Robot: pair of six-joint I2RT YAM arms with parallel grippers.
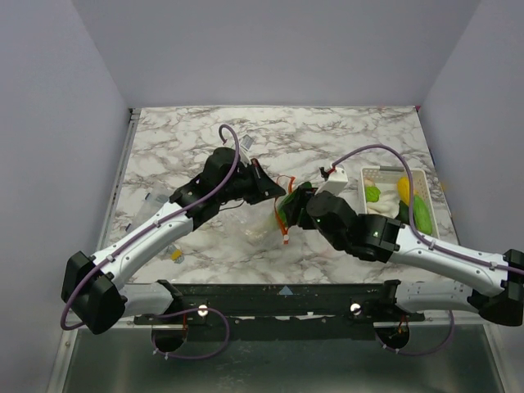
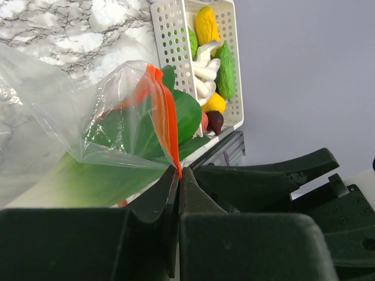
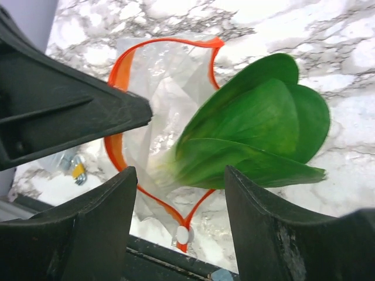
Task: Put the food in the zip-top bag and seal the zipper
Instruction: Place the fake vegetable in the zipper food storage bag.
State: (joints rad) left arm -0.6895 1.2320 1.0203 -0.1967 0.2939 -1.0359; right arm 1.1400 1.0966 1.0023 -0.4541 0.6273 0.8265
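Observation:
The clear zip-top bag (image 1: 274, 219) lies at mid-table with its mouth held open. My left gripper (image 2: 177, 174) is shut on the red-orange zipper (image 2: 167, 117) and lifts one edge of the mouth. The leafy green vegetable (image 3: 258, 129) sticks its white stem end into the bag (image 3: 164, 88), while its leaves stay outside. It also shows through the plastic in the left wrist view (image 2: 187, 117). My right gripper (image 3: 180, 175) is open and empty, just short of the leaf and above the zipper's white slider (image 3: 183, 234). The zipper (image 3: 120, 76) forms an open loop.
A white slotted tray (image 1: 422, 176) at the right holds yellow, green and white food pieces (image 2: 211, 52). A short yellow pen (image 1: 176, 255) and a small clear plastic item (image 1: 155, 199) lie at the left. The two grippers are close together at the bag.

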